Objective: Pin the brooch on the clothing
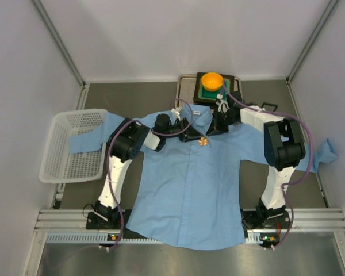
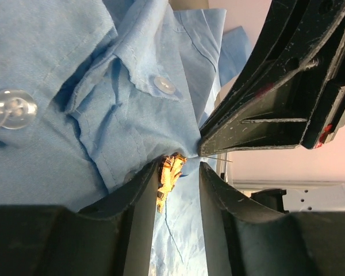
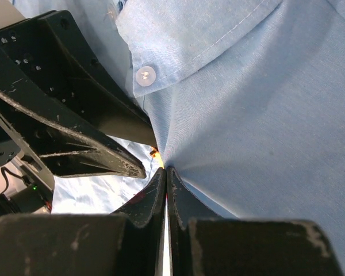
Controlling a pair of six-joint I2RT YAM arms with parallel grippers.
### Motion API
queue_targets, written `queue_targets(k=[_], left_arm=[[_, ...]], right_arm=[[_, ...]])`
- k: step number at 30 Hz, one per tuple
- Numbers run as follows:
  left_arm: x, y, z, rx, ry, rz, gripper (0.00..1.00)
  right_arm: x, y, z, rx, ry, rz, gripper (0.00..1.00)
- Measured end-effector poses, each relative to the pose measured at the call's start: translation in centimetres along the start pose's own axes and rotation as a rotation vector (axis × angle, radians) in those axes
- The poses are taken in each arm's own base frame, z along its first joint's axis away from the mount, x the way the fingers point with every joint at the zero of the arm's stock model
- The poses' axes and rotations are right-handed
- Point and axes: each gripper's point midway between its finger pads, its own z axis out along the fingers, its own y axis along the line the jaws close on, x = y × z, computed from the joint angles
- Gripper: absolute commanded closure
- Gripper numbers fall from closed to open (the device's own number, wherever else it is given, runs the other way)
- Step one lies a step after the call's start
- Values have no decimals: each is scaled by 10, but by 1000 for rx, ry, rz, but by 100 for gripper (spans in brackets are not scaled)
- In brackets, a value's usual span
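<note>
Your left claw [image 2: 179, 167] stands part-open around the brooch [image 2: 169, 175], right claw [image 3: 165, 170] is clamped shut on shirt [image 3: 247, 115] fabric beside it, and one sleeve [image 1: 87, 140] lies in the white basket [image 1: 50, 156].

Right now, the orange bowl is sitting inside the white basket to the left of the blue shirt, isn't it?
Not quite. The orange bowl sits on a green pad just beyond the collar of the blue shirt, not inside the white basket. The top external view shows it. The basket does lie to the left of the shirt.
</note>
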Motion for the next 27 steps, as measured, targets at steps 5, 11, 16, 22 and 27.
queue_targets(k=[5, 11, 16, 22, 27], left_arm=[[0, -2, -3, 8, -3, -3, 55], [3, -1, -6, -3, 1, -7, 60], [5, 2, -4, -16, 10, -1, 77], [4, 0, 1, -21, 19, 19, 96], [0, -5, 7, 0, 18, 41, 100]], right_arm=[[0, -2, 0, 10, -2, 0, 100], [0, -1, 0, 8, -1, -1, 100], [0, 0, 0, 2, 1, -3, 100], [1, 1, 0, -7, 5, -7, 100], [2, 0, 0, -5, 10, -13, 95]])
